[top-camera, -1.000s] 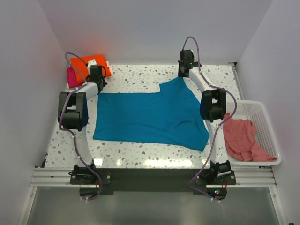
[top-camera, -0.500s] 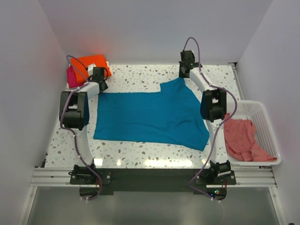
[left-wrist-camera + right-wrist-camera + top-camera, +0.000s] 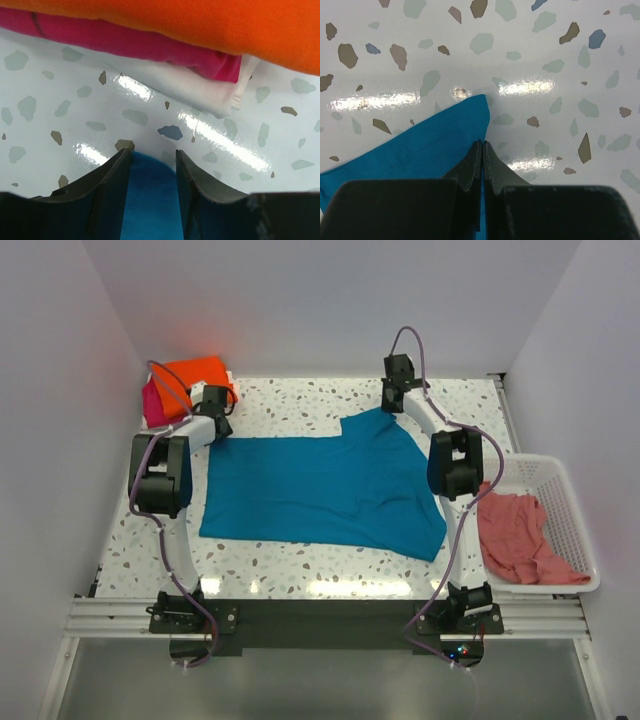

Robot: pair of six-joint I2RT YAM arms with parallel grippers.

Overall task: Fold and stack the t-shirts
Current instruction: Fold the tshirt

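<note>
Left wrist view: the left gripper (image 3: 152,156) has its jaws spread, a corner of the teal t-shirt (image 3: 150,200) lying flat between them on the speckled table (image 3: 50,100), and the orange t-shirt (image 3: 200,20) lies on the magenta t-shirt (image 3: 125,42) just ahead of the fingertips. The right gripper (image 3: 482,146) has its jaws pressed together, pinching another corner of the teal t-shirt at its hem, the cloth spreading back beside them
</note>
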